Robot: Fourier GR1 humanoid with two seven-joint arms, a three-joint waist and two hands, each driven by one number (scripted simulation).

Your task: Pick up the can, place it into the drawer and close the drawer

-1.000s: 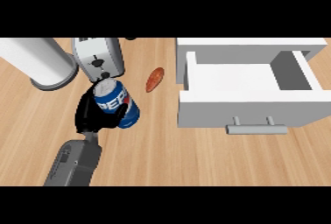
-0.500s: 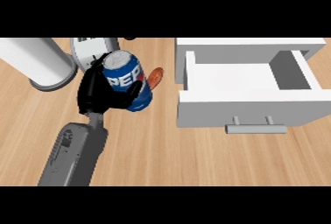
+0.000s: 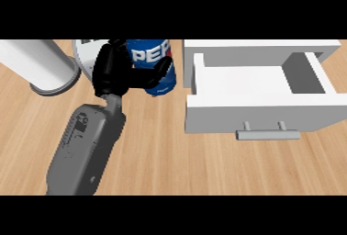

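In the head view, the left hand was at the far left of the wooden counter, its grey forearm running up from the near edge. The black fingers and thumb were curled round the blue can, gripping it on its left side with the thumb crossing its lower front. The can was about upright, its white lettering facing the camera, and it was held just left of the white drawer, not yet over it. The drawer stood pulled open at the right, its inside pale and bare of objects, with a grey handle on its near front. A white cylinder on a grey base stood at the far left, well left of the hand. Behind the hand, partly hidden by it, a pale grey toaster showed at the far edge. The right hand did not show in this view.
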